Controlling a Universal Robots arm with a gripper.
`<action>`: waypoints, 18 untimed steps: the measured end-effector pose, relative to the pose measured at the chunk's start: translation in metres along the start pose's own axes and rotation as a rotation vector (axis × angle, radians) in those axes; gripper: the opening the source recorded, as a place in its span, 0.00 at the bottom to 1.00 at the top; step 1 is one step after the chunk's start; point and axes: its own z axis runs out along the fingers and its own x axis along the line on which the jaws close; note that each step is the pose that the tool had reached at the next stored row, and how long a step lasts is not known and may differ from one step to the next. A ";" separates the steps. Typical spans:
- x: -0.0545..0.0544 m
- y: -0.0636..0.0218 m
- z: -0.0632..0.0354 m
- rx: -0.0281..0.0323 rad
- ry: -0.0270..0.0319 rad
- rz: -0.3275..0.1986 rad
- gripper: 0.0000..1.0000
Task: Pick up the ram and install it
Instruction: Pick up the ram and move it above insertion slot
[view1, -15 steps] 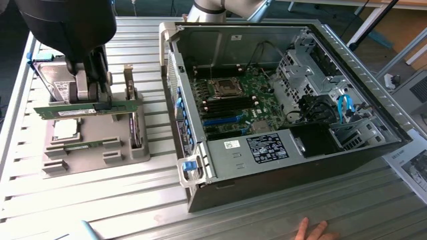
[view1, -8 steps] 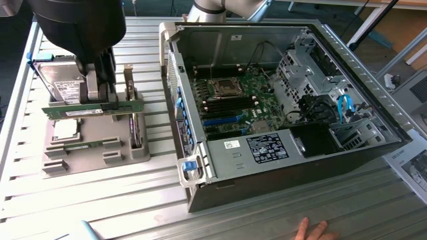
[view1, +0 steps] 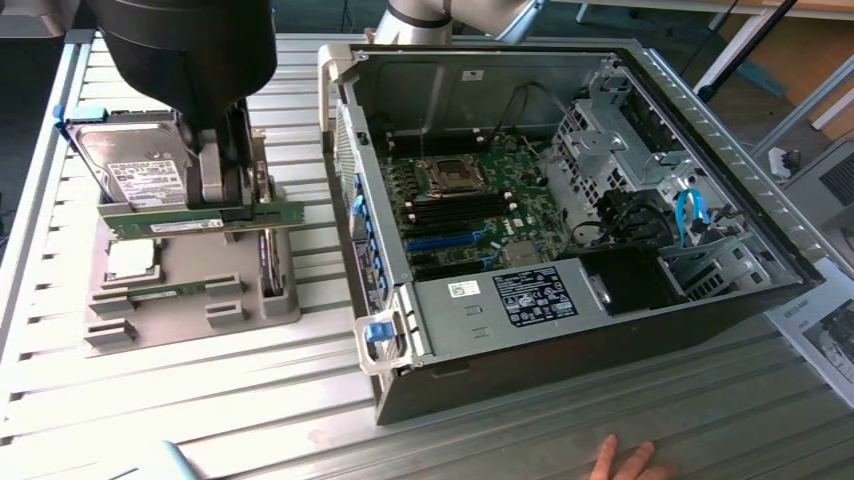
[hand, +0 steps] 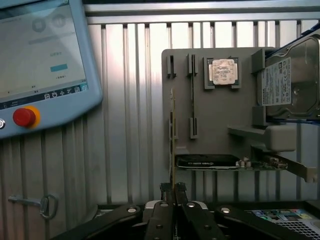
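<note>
Hanging level between the fingers of the black gripper (view1: 224, 205) (hand: 173, 189), the ram (view1: 140, 225) (hand: 172, 130), a thin, long, narrow green circuit-board stick carrying a pale label and small dark chips, is sitting over the grey plastic parts holder (view1: 200, 315) (hand: 220, 120). In the wrist view it is showing edge-on, as a slim line running out from the fingertips. The gripper is clenching nearly closed on the stick's flat sides, pinching it near mid-length. Whether the stick's lower edge is touching the holder cannot be told.

Around it, the holder is carrying a square silver-topped processor chip (view1: 134, 260) (hand: 223, 71), a silver hard drive (view1: 140, 165) (hand: 292, 85) standing at one end, and a dark expansion card (view1: 274, 265) (hand: 210, 161) set on edge.

Everything is resting on a ribbed, pale metal worktop (view1: 561, 430) (hand: 125, 125). At the exterior view's right, an open black and silver computer case (view1: 414, 90) is lying on its side, exposing a green motherboard (view1: 467, 200). A person's fingers (view1: 627, 462) are touching the worktop's near edge, and a light blue control pendant with a red button (hand: 40, 55) is lying just beside the holder.
</note>
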 end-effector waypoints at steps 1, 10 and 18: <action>0.000 -0.0014 0.0000 0.0000 0.0001 0.000 0.12; 0.005 -0.0208 -0.0002 -0.0001 0.0000 0.000 0.12; 0.009 -0.0383 -0.0004 -0.0003 0.0001 0.000 0.12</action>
